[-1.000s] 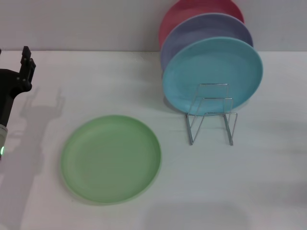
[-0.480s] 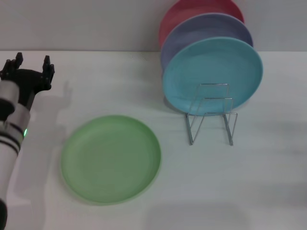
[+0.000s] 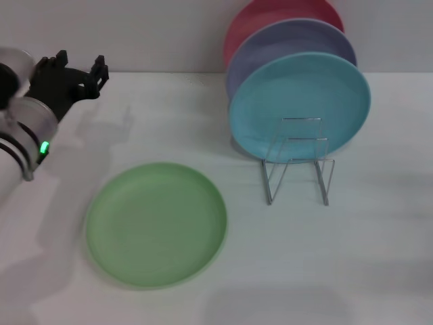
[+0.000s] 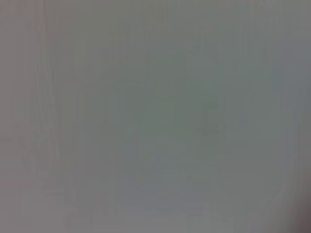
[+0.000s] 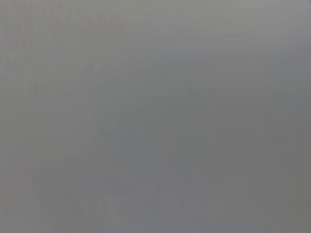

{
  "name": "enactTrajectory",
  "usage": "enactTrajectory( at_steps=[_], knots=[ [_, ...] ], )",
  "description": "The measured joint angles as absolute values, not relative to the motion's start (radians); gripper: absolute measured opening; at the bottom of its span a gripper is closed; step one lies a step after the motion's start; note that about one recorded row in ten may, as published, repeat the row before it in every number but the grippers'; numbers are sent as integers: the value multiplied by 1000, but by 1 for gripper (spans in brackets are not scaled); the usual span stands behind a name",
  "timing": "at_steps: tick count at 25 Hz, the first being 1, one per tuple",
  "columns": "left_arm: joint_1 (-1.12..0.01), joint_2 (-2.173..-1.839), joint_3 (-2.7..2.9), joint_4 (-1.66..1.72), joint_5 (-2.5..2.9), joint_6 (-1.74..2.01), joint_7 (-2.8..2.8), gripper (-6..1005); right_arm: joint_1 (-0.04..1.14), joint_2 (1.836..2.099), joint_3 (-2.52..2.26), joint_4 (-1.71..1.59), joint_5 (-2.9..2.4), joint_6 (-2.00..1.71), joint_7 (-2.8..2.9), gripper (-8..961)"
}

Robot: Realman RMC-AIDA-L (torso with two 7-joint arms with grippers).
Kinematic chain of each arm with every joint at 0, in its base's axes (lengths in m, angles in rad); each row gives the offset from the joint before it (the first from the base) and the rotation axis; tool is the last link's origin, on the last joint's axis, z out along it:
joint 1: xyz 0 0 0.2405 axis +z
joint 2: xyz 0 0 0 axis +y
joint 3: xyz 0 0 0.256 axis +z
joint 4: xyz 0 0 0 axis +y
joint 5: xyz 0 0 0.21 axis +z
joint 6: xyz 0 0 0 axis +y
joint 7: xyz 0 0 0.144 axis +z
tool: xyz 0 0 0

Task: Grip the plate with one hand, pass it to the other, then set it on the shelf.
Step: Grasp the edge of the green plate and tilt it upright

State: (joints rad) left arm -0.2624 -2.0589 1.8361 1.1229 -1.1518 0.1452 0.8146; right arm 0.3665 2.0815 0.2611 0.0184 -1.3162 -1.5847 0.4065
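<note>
The light green plate (image 3: 156,224) lies flat on the white table (image 3: 379,257) at the front left in the head view. The silver wire shelf (image 3: 299,160) stands to its right, with its front slot empty. My left gripper (image 3: 81,66) is open and empty at the far left, above the table and behind the green plate, apart from it. My right gripper is out of view. Both wrist views show only a plain grey surface.
A turquoise plate (image 3: 300,101), a lavender plate (image 3: 284,40) and a red plate (image 3: 270,17) stand upright one behind the other in the back of the rack. A grey wall runs behind the table.
My left arm has swung in from the left edge, moving right and toward the back, with the gripper's fingers spread. The plates and the rack have not moved.
</note>
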Motion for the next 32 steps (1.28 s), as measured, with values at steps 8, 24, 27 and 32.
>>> enactTrajectory(
  at_steps=[8,24,27,32],
  knots=[
    [-238,-2058,1433,1283,-1129,-609,709,636,386,2078,262,13,-1316,-1584,407,551],
    [-383,-2063,1357,1527,-568,-1406,86,620,470,2072,320,-63,-1316,-1557,407,551],
    [-420,-2063,1408,1525,-499,-1453,1,614,486,2066,352,-74,-1316,-1538,416,551],
    [-464,-2065,1463,1510,-411,-1494,-114,606,503,2038,361,-73,-1316,-1494,448,551]
  ],
)
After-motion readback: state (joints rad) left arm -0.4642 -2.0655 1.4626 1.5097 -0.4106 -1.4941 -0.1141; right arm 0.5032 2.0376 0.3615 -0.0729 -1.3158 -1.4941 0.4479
